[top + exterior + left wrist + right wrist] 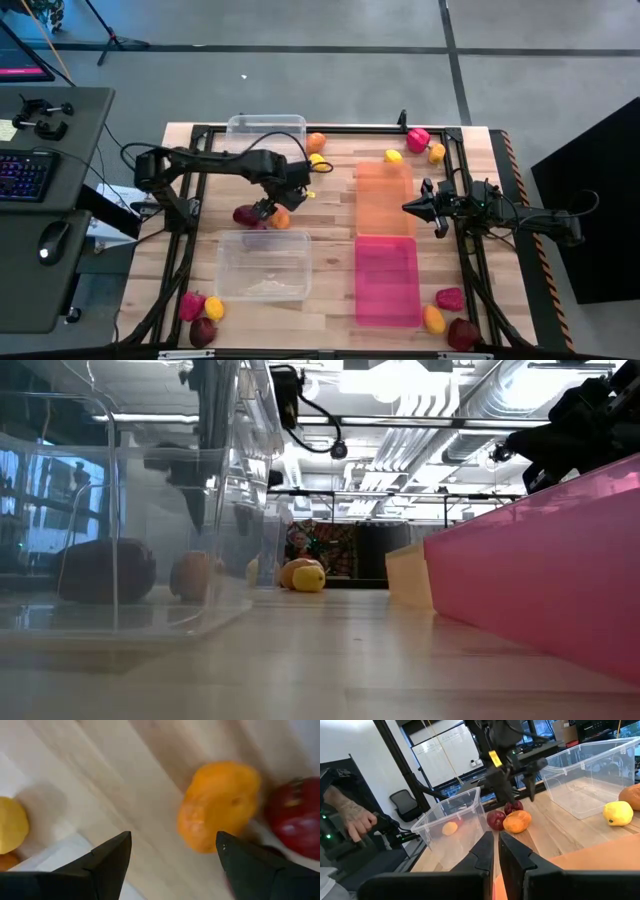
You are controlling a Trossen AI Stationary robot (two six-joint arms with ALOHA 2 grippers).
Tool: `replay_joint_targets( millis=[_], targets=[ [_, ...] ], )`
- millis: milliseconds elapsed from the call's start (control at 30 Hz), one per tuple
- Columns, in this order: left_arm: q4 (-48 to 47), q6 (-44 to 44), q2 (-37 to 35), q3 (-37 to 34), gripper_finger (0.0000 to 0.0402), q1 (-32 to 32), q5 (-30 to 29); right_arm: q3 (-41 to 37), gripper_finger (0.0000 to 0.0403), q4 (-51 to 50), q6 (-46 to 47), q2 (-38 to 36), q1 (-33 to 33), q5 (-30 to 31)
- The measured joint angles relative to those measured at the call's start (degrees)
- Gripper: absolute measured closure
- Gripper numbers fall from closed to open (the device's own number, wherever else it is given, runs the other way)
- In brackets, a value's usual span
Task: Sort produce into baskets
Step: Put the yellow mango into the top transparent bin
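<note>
My left gripper (270, 207) is open and hovers just above an orange piece (281, 219) and a dark maroon piece (247, 215) that lie on the table between the two clear bins. In the left wrist view the orange piece (220, 805) lies ahead of the open fingers, with the red-maroon piece (292, 817) beside it. The right wrist view shows the left gripper (519, 795) over the orange piece (517, 821). My right gripper (410, 207) is shut and empty, level at the right edge of the orange bin (385, 198).
A clear bin (266, 128) stands far, and another (264, 263) near. The pink bin (386, 280) stands in front of the orange one. Loose produce lies by the far clear bin (316, 142), at the far right (418, 138), near left (203, 330) and near right (450, 298). A person's hand (355, 820) shows beyond the table.
</note>
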Motion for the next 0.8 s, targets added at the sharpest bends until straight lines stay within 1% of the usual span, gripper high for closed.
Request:
replay_joint_targets(
  millis=[100,167,267,400,600,733,800],
  targets=[
    [0.1,0.5,0.7,0.0,0.0123,0.0,2.3,0.0,0.0386,0.0,0.0,0.0,0.0,0.0],
    [-0.2,2.5,0.5,0.0,0.0126,0.0,4.5,0.0,0.0386,0.0,0.0,0.0,0.0,0.0],
    [-1.5,6.0,0.5,0.0,0.0133,-0.2,4.8,0.0,0.0386,0.0,0.0,0.0,0.0,0.0],
    [-2.4,6.4,0.5,0.0,0.0139,-0.2,7.3,0.0,0.0386,0.0,0.0,0.0,0.0,0.0],
    [-2.4,8.5,0.7,0.0,0.0140,-0.4,6.6,0.0,0.0386,0.0,0.0,0.0,0.0,0.0],
    [-2.4,8.7,1.7,0.0,0.0140,-0.4,8.0,0.0,0.0386,0.0,0.0,0.0,0.0,0.0],
    [-2.3,9.0,2.6,0.0,0.0140,-0.4,7.7,0.0,0.0386,0.0,0.0,0.0,0.0,0.0]
  ],
)
